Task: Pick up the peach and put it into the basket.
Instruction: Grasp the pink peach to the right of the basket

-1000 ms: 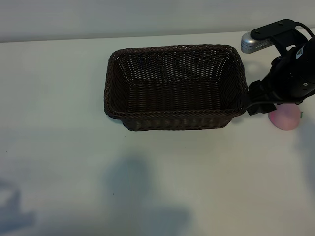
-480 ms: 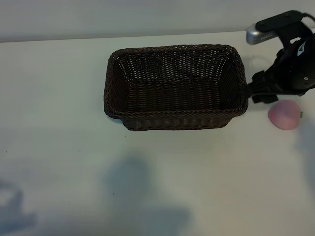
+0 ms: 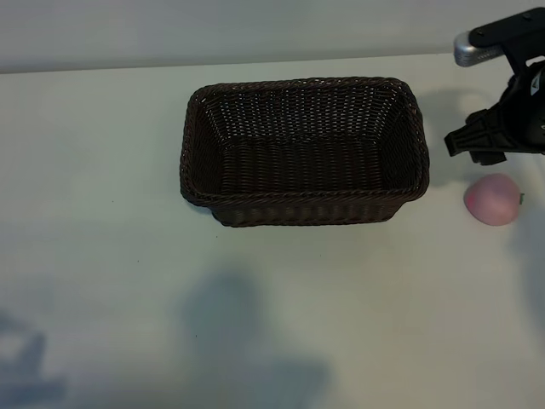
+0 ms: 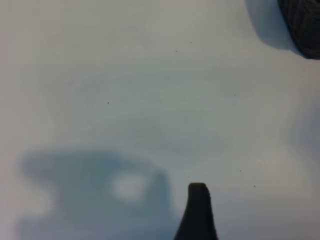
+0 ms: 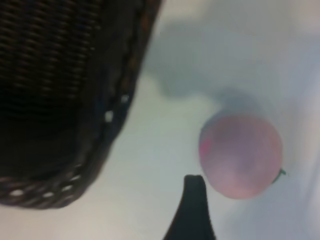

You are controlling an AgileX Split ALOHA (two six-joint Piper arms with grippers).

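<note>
The dark brown wicker basket (image 3: 304,210) stands empty in the middle of the table. The pale pink peach (image 3: 492,200) lies on the table to its right, clear of the basket's wall. My right gripper (image 3: 477,146) hovers just behind the peach, beside the basket's right end, open and holding nothing. In the right wrist view one dark finger (image 5: 193,207) reaches near the peach (image 5: 241,156) without touching it, and the basket's rim (image 5: 125,100) is alongside. Of my left gripper only one finger (image 4: 198,212) shows, over bare table with nothing in it; a basket corner (image 4: 302,22) is far off.
The white table (image 3: 102,256) spreads in front of and left of the basket. Its back edge (image 3: 102,72) meets a pale wall. Arm shadows fall on the near part of the table.
My right arm has drawn back to the right and toward the far edge, away from the basket's right wall, leaving the whole peach uncovered. Peach and basket have not moved.
</note>
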